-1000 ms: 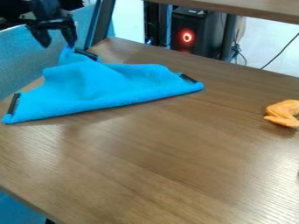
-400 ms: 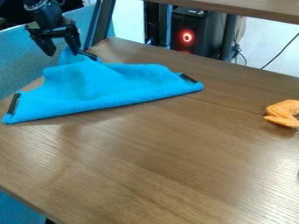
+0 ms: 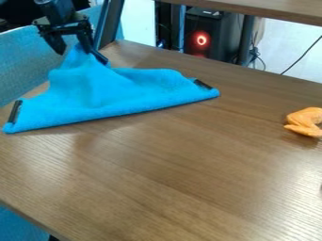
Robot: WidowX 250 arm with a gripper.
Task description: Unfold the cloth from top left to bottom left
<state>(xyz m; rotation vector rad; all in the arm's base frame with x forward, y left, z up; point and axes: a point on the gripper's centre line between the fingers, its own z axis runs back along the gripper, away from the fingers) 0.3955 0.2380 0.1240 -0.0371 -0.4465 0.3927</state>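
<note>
Blue cloth (image 3: 104, 94) lies on the far left part of the table (image 3: 189, 169), folded into a rough triangle. Long axis is the straight edge: near left corner up to the right corner, slanting slightly away from us. Peak of the cloth is at the far left, rucked up into a tall ridge. We see dark strips at the corners: left strip (image 3: 15, 111), right strip (image 3: 202, 84), far strip (image 3: 99, 56) by the peak.

Gripper (image 3: 76, 51) is right at that peak, so the cloth's body lies near and to the right of it, the near left corner nearer and to the left. Fingers are spread, peak between them, cloth seemingly touching the right-hand one in our view; we can't tell if it's snagged. No firm pinch that we can see. We judge the step in hand as getting hold of the far left corner. Next we'd want a closing on the peak, then a low pull toward the near left, across the long edge. Risk: only a ruck gets caught, or the whole cloth drags.

Metal post (image 3: 108, 23) stands just behind the peak, blue panel (image 3: 25, 61) along the left; both crowd the arm. Orange object (image 3: 306, 121) sits well apart at the right, out of the way.
</note>
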